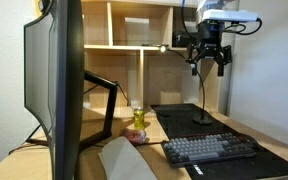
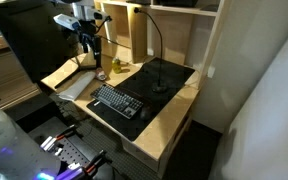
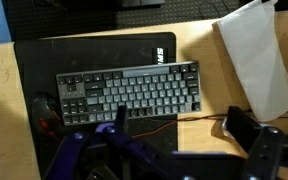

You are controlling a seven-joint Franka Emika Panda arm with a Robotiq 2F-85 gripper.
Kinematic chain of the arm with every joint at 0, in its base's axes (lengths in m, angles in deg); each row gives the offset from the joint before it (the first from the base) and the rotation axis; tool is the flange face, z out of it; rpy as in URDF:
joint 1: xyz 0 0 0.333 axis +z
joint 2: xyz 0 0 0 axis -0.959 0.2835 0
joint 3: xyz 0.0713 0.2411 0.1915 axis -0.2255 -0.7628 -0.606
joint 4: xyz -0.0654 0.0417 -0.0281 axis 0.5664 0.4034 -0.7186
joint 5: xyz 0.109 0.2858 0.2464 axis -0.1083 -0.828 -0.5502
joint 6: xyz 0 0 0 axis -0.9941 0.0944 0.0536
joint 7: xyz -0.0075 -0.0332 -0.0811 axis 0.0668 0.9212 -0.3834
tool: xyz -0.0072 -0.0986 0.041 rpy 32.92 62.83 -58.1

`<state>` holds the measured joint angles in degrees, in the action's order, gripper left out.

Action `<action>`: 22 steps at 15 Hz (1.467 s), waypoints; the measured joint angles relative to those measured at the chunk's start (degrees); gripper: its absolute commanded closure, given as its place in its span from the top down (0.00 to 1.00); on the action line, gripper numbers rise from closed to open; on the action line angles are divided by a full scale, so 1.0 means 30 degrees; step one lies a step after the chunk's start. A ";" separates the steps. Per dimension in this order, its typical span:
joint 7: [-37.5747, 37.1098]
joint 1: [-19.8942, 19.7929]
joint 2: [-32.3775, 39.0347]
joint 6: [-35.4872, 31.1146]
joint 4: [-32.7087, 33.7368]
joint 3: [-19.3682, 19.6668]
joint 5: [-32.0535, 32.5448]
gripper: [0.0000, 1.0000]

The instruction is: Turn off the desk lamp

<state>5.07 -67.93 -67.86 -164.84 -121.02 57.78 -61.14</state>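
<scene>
The desk lamp (image 1: 198,95) is slim and black, and its small base (image 2: 161,91) stands on the black desk mat (image 2: 174,75). Its thin stem curves up to a head near the shelf (image 2: 136,6), where a bright glow shows in an exterior view (image 1: 165,47). My gripper (image 1: 209,62) hangs open and empty high above the desk, well away from the upper stem; it also shows in an exterior view (image 2: 90,42). In the wrist view my open fingers (image 3: 180,122) frame the desk below, and the lamp's stem and head are out of view there.
A grey keyboard (image 1: 209,150) (image 2: 117,101) (image 3: 129,90) lies on the mat. A large monitor (image 1: 59,80) and its black angular arm (image 1: 106,100) stand close by. A small yellow object (image 1: 137,122), white paper (image 3: 256,55) and wooden shelves (image 1: 134,45) are also here.
</scene>
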 measured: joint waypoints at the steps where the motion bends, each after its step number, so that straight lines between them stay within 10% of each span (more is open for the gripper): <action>1: -0.0772 -0.0013 0.0244 0.0052 0.0024 -0.0005 -0.0126 1.00; 22: -0.4590 -0.1276 1.1298 -0.1964 0.7213 0.1896 -0.8864 1.00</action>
<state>-8.69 -71.75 -33.96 -170.74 -99.38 63.47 -87.73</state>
